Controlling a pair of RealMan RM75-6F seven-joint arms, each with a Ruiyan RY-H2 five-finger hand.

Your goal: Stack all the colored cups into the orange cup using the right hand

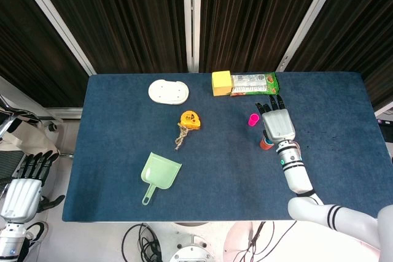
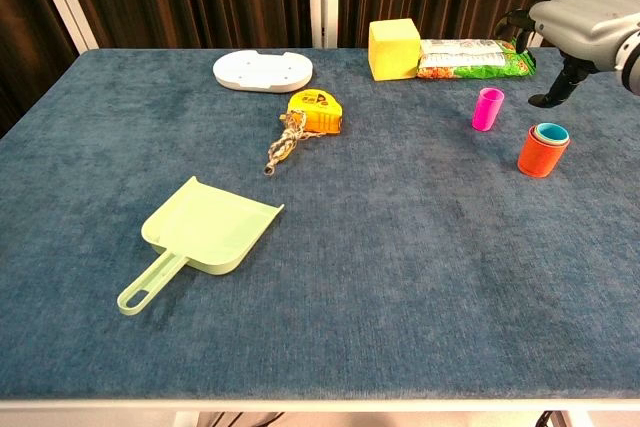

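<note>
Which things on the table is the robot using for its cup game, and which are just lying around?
For the job: orange cup with blue cup nested inside, pink cup, right hand.

Just lying about: green dustpan, orange tape measure, white tray, yellow block, snack packet.

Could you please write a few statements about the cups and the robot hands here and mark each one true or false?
1. The pink cup stands alone on the table, outside the stack. True.
2. The right robot hand is holding the blue cup. False: it holds nothing, and the blue cup sits nested in the orange cup.
3. The orange cup lies on its side. False: it stands upright.
4. The left robot hand hangs off the table's left edge, holding nothing. True.
5. The green dustpan holds a cup. False: no cup is in it.
</note>
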